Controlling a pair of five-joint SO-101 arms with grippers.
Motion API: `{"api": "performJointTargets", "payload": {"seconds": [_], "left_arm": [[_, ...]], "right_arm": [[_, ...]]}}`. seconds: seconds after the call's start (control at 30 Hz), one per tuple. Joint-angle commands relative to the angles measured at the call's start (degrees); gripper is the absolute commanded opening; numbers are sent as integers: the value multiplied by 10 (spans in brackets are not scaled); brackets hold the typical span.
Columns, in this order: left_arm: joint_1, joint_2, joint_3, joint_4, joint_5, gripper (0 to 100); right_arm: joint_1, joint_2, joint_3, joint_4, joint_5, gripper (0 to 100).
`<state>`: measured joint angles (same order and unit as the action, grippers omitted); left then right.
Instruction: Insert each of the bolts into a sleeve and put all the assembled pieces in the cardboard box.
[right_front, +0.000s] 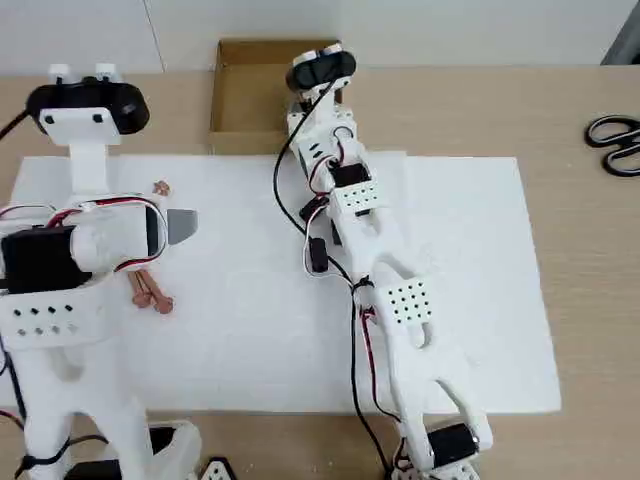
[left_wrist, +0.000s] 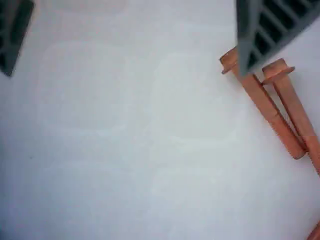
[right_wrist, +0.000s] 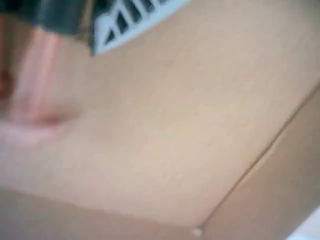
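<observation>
Releasing low over the floor of the open brown cardboard box (right_front: 240, 100) is being called for; whether the right gripper (right_wrist: 85, 25) is clamped there cannot be told. The left gripper (left_wrist: 142, 30), jaws apart, is being held over two copper-coloured flanged bolts (left_wrist: 270, 110) on the white foam sheet (right_front: 300, 350).

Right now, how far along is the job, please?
Done: nothing I can confirm. In hand: the right tool is inside the cardboard box, a blurred copper piece beside it. Remaining: at least two bare bolts lie on the white sheet near the open left tool.
</observation>
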<state>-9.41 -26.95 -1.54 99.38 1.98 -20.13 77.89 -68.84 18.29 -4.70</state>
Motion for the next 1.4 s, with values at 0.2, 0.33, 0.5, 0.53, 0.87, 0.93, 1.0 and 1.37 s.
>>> {"api": "performJointTargets", "payload": {"seconds": [0.2, 0.33, 0.5, 0.53, 0.87, 0.93, 1.0, 1.37], "left_arm": [[-3, -7, 0, 6, -2, 273], [-1, -7, 0, 6, -2, 273], [-1, -7, 0, 6, -2, 273], [-1, -7, 0, 6, -2, 273], [-3, -7, 0, 9, -2, 273], [-3, -7, 1, 9, -4, 273], [-4, -7, 1, 9, -4, 273], [-4, -7, 1, 9, -4, 273]], "right_arm": [[12, -16, -68, 16, 2, 136], [21, -16, -158, 122, 1, 134], [31, -20, -274, 299, 0, 133], [32, -27, -272, 319, 0, 133], [42, -178, -275, 623, -2, 133], [40, -198, -275, 684, -1, 133], [40, -220, -275, 743, -2, 133], [45, -369, -274, 786, 2, 132]]}}
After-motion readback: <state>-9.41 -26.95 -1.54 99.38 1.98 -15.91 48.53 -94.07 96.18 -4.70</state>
